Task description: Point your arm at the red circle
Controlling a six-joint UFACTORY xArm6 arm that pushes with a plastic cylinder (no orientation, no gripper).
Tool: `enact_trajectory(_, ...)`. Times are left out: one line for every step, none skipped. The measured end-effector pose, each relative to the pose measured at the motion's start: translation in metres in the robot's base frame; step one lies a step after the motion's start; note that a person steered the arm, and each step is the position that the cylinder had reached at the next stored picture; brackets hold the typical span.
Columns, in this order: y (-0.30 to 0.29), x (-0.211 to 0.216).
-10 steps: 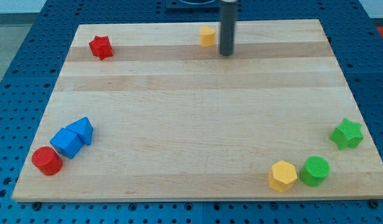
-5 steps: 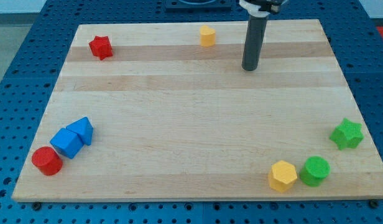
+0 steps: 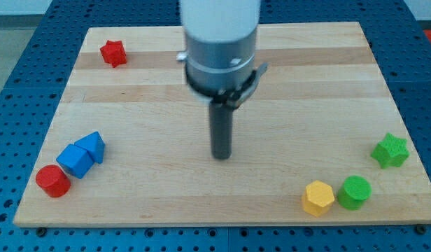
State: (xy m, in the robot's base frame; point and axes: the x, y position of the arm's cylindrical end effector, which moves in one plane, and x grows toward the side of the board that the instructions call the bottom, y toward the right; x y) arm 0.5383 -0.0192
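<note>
The red circle (image 3: 52, 180), a short red cylinder, sits at the board's bottom left corner. It touches a blue block (image 3: 75, 161) up and to its right. My tip (image 3: 221, 156) rests on the bare wood near the board's middle, far to the right of the red circle and slightly above it. The arm's grey and white body (image 3: 221, 49) fills the view's top centre and hides the board behind it.
A blue triangular block (image 3: 92, 146) lies against the other blue block. A red star (image 3: 113, 52) is at top left. A green star (image 3: 390, 150), a green cylinder (image 3: 355, 192) and a yellow hexagon (image 3: 318, 197) sit at bottom right on the wooden board (image 3: 131, 112).
My tip has moved from the board's top centre down and left to near the middle. The arm's body has come into view and now hides the small yellow block at the top.
</note>
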Motion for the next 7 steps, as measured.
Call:
enact_trajectory(-0.029, 0.058)
enact_trajectory(-0.045, 0.081)
enact_trajectory(-0.065, 0.080)
enact_trajectory(-0.126, 0.079)
enact_trajectory(-0.184, 0.079)
enact_trajectory(-0.237, 0.079)
enact_trajectory(-0.279, 0.079)
